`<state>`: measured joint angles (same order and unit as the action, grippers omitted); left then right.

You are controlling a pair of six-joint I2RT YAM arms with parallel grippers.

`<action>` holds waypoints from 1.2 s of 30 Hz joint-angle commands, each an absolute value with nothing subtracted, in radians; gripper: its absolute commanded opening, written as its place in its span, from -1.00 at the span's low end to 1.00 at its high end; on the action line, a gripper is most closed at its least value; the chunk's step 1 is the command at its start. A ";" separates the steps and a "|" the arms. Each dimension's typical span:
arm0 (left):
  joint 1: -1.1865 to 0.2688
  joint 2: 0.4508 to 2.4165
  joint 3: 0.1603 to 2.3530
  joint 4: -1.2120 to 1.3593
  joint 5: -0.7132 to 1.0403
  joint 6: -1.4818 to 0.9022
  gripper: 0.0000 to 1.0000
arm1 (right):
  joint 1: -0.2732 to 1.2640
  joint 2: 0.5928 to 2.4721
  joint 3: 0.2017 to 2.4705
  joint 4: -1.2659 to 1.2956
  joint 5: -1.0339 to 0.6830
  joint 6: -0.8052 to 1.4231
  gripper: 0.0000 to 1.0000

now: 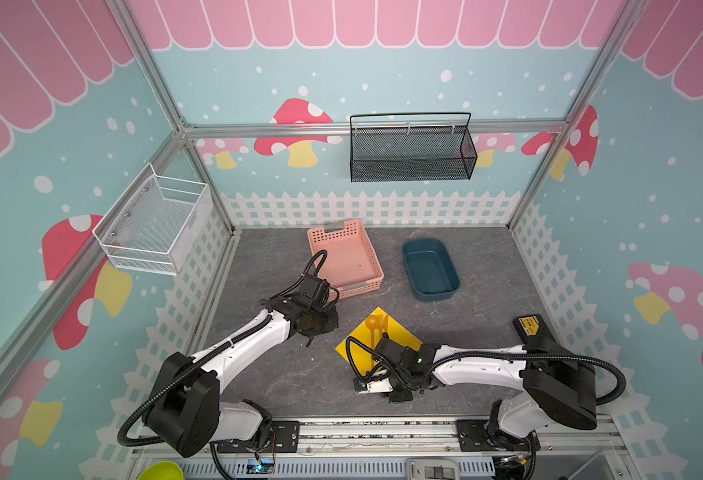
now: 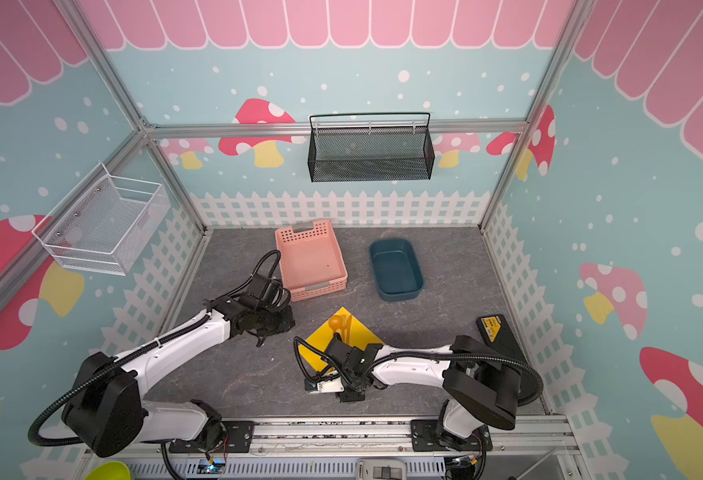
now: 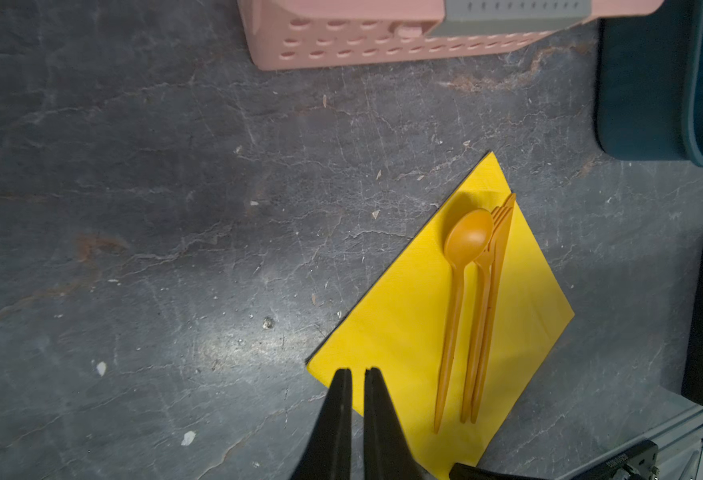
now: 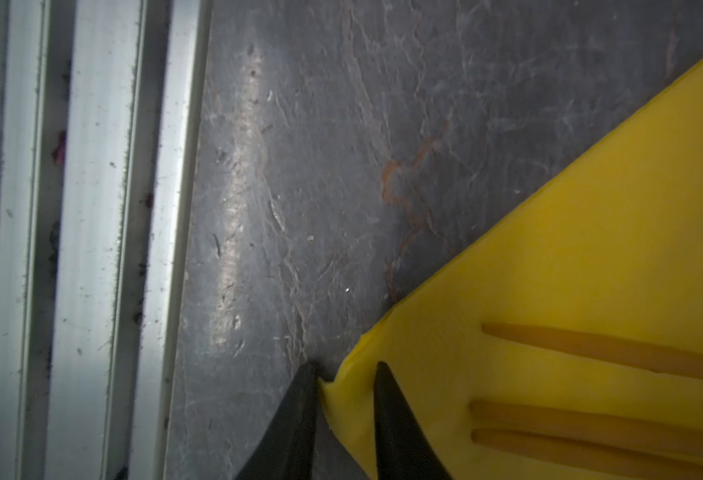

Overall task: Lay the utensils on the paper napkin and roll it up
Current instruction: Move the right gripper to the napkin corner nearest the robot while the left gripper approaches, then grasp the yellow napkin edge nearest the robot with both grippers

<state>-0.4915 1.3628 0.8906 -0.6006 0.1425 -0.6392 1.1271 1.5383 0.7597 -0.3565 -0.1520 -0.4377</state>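
Utensils (image 3: 472, 316) are down: spoon (image 3: 468, 237), fork (image 3: 487, 262) and knife (image 3: 505, 232) lie side by side, handles together, on the paper napkin (image 3: 395, 340). It sits flat on the bench (image 3: 134, 208), turned like a diamond, in front of the pink basket (image 1: 343, 257) and the blue tub (image 1: 429, 268). So I call the placing done, and the rolling all to do: the sheet shows no turn over the cutlery anywhere. Now my right gripper (image 4: 345, 374): it's low at the napkin corner by the handle ends, one finger at the paper's tip, the other on the sheet, and the corner is puckered up between them. The jaws stand a little apart, and whether they truly pinch the paper I cannot tell. My left gripper (image 3: 357, 374) hangs over the bench to the napkin's left, near the pink basket, jaws closed on nothing. What's left, by my reckoning: lift that corner, bring it over the cutlery and roll the sheet up.
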 commanded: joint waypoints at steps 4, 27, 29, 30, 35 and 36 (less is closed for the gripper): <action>-0.491 1.358 0.885 -0.604 0.111 -0.618 -0.76 | 1.133 1.577 0.778 -0.402 -0.113 -0.461 -0.64; -0.535 1.354 0.845 -0.520 0.224 -0.672 -0.77 | 1.133 1.493 0.824 -0.415 -0.144 -0.480 -0.87; -0.552 1.368 0.824 -0.476 0.267 -0.697 -0.78 | 1.132 1.487 0.828 -0.411 -0.146 -0.482 -0.90; -0.561 1.375 0.816 -0.462 0.282 -0.709 -0.78 | 1.133 1.485 0.830 -0.413 -0.145 -0.483 -0.91; -0.624 1.401 0.766 -0.404 0.278 -0.748 -0.83 | 1.131 1.471 0.822 -0.391 -0.129 -0.488 -0.92; -0.629 1.410 0.754 -0.393 0.281 -0.754 -0.85 | 1.131 1.470 0.822 -0.388 -0.131 -0.486 -0.93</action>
<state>-0.6106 1.3861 0.7841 -0.4564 0.2623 -0.7101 1.1267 1.4933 0.8021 -0.3931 -0.1165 -0.4625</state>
